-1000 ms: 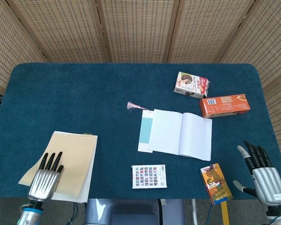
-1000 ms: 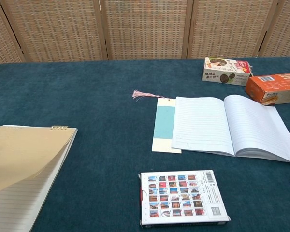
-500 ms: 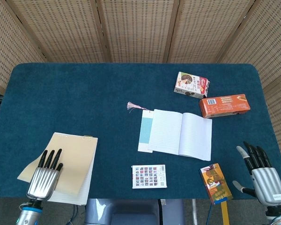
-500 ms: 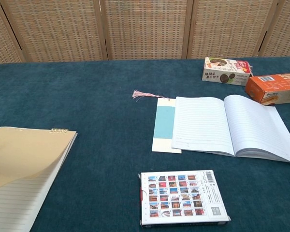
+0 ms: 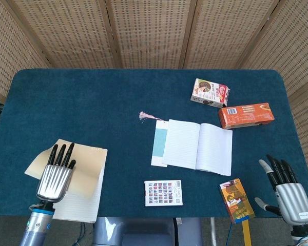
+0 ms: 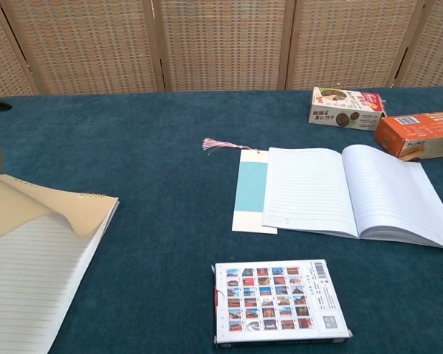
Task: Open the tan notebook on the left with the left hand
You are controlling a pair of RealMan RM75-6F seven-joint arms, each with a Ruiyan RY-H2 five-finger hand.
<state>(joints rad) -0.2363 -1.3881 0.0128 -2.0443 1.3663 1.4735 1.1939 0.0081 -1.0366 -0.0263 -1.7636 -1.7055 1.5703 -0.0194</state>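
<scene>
Partly hidden: the tan notebook (image 5: 87, 169) at the counter's (image 5: 92, 102) front-left corner, its cover lifted and curled under the left robot hand (image 5: 56, 174); whether the fingers pinch the cover cannot be told. The chest view shows only a fingertip, with lined paper exposed. The right robot hand (image 5: 287, 192), cut off at the frame edge, is spread, holding nothing. Two notebooks counted, one white and open (image 5: 197, 146); four boxes.
</scene>
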